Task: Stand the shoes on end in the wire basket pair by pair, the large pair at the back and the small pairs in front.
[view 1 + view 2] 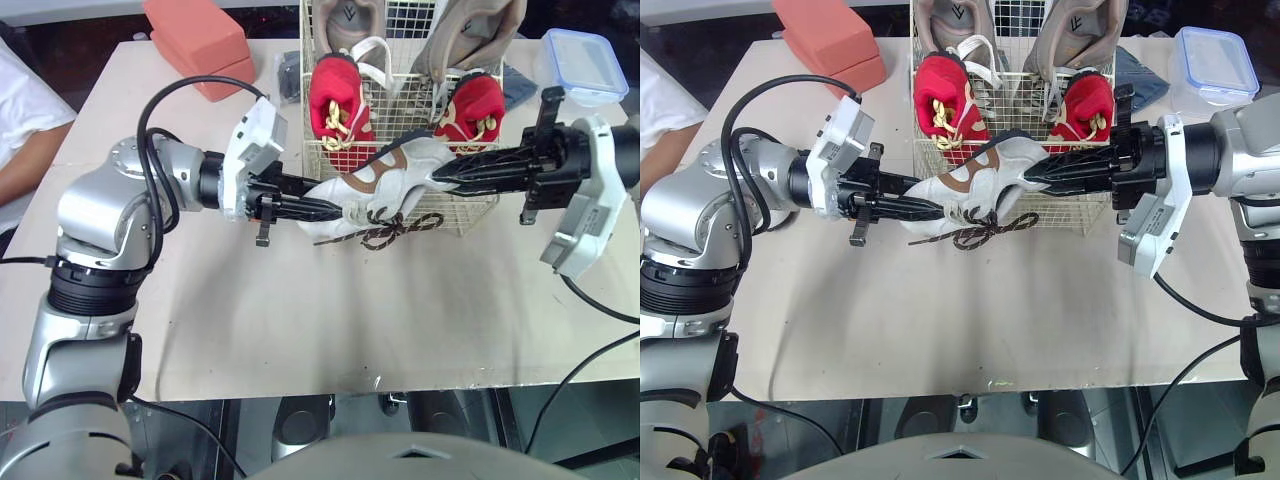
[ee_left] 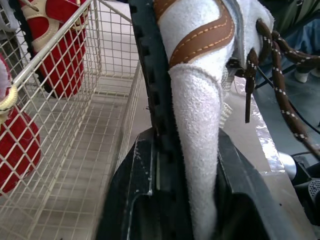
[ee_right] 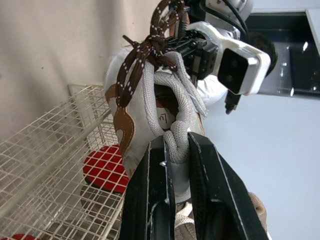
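The white shoe (image 1: 385, 178), fuzzy with tan trim and dangling brown laces, hangs tilted between both hands, against the front wall of the wire basket (image 1: 405, 35). The left hand (image 1: 335, 212) clamps its sole and upper; the right hand (image 1: 440, 178) pinches its padded collar.

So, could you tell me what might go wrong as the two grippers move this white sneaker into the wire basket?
The brown laces hang loose under the white sneaker, beside the front wall of the wire basket, and could snag there. The right gripper pinches only a soft padded edge, so the sneaker may slip if the left gripper lets go. The red shoes standing close behind could get knocked over.
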Robot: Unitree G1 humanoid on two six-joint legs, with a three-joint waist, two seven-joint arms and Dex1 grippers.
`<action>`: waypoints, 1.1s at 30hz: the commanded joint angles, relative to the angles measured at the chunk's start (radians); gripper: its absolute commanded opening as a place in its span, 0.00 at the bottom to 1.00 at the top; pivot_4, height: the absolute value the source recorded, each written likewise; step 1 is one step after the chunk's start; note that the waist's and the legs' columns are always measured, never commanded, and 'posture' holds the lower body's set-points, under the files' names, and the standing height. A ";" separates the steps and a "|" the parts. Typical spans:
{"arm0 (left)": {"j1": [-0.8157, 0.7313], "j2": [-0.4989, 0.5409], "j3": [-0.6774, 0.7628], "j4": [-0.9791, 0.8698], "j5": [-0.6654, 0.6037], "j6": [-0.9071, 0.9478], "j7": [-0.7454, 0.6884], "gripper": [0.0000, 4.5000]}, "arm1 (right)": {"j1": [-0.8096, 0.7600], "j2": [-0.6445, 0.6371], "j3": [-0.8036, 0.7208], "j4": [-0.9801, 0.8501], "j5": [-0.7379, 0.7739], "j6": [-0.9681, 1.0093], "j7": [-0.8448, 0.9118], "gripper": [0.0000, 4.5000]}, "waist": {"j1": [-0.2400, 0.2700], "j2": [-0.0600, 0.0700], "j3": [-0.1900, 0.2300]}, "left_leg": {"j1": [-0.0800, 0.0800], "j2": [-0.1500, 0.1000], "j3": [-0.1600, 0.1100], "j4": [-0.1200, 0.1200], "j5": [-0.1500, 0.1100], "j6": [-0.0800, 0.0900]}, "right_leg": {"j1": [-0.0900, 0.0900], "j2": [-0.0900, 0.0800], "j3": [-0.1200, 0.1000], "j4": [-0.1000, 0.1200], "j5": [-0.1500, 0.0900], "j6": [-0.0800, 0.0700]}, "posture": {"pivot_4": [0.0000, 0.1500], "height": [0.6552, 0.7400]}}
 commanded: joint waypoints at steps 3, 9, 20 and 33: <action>0.017 -0.056 0.071 -0.028 -0.030 -0.017 0.062 0.13 | 0.216 -0.117 -0.111 -0.209 0.274 0.636 -0.160 0.58 | 0.009 0.000 0.000 | -0.001 0.000 -0.001 0.000 0.000 0.000 | 0.000 -0.001 -0.001 0.000 0.000 0.000 | 1.00 0.36; 0.094 -0.176 0.192 -0.094 -0.097 -0.023 0.224 0.13 | 0.473 -0.152 -0.283 -0.441 0.605 1.136 -0.387 1.00 | 0.003 -0.001 0.000 | 0.000 0.000 -0.001 0.000 0.000 0.000 | 0.001 -0.005 0.000 0.000 0.000 0.000 | 1.00 0.36; 0.229 -0.279 0.167 -0.174 -0.068 -0.105 0.328 0.13 | 0.468 0.101 -0.258 -0.681 1.256 1.451 -1.098 1.00 | 0.001 -0.001 0.000 | 0.001 0.000 -0.001 0.000 0.000 0.000 | 0.002 0.000 0.000 0.000 0.000 0.000 | 1.00 0.36; 0.220 -0.319 0.143 -0.161 -0.062 -0.129 0.363 0.13 | 0.421 0.206 -0.208 -0.678 1.213 1.493 -1.274 0.22 | 0.001 -0.002 -0.001 | 0.000 -0.001 -0.002 0.000 0.000 0.001 | 0.001 0.001 0.000 -0.001 0.000 0.000 | 1.00 0.36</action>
